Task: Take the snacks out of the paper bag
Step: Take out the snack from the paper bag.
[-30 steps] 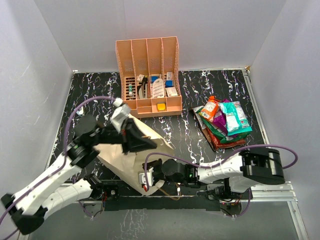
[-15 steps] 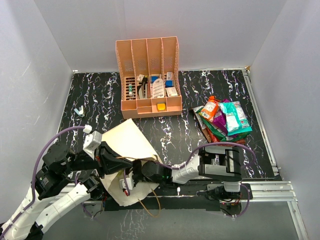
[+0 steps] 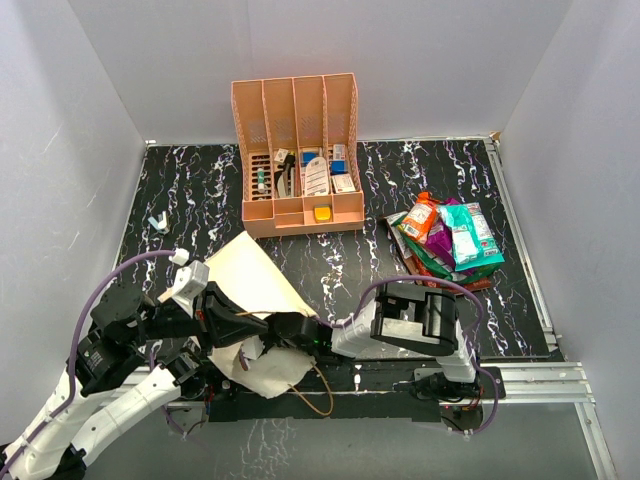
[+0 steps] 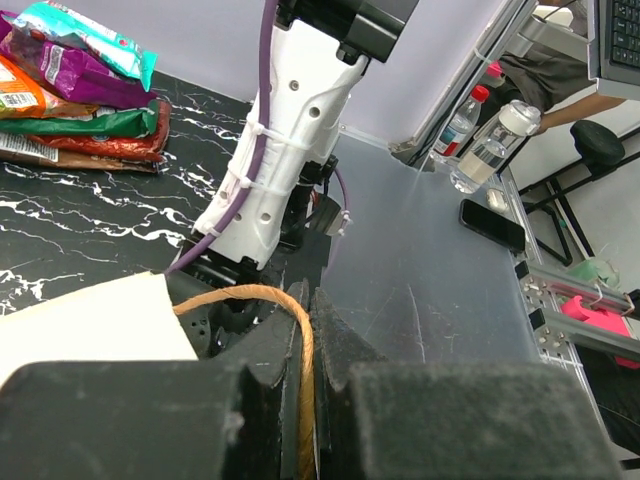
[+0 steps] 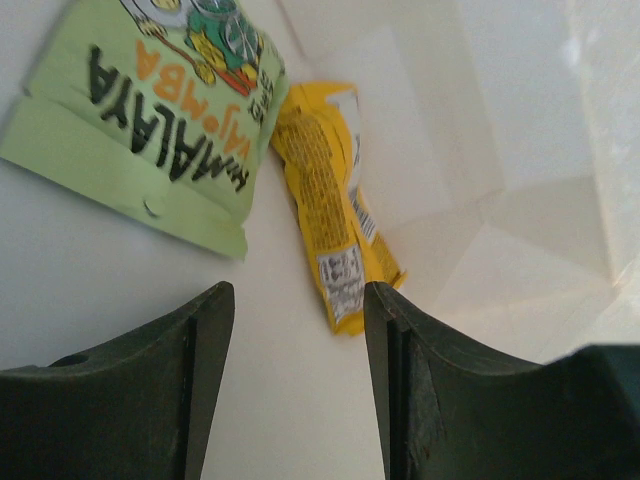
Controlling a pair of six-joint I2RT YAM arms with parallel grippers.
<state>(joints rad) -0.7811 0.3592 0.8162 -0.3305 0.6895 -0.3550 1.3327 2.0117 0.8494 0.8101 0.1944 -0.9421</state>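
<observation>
The tan paper bag (image 3: 252, 282) lies on its side at the front left. My left gripper (image 3: 230, 320) is shut on one of its brown cord handles (image 4: 304, 392), with the jaws (image 4: 308, 305) pinching the cord. My right arm (image 3: 335, 338) reaches left into the bag's mouth, and its gripper is hidden in the top view. Inside the bag, my right gripper (image 5: 298, 345) is open and empty, just short of a yellow packet (image 5: 328, 215) and a light green packet (image 5: 150, 110). A pile of snacks (image 3: 450, 243) lies on the table at the right; it also shows in the left wrist view (image 4: 75, 85).
The peach slotted organizer (image 3: 297, 150) with small boxes and bottles stands at the back centre. A small white object (image 3: 157, 221) lies at the left. A second cord handle (image 3: 318, 392) loops over the front edge. White walls enclose the black marbled table (image 3: 350, 270).
My left arm has pulled back to the front left with the bag's handle, tilting the bag. My right arm has swung left and pushed its gripper into the bag.
</observation>
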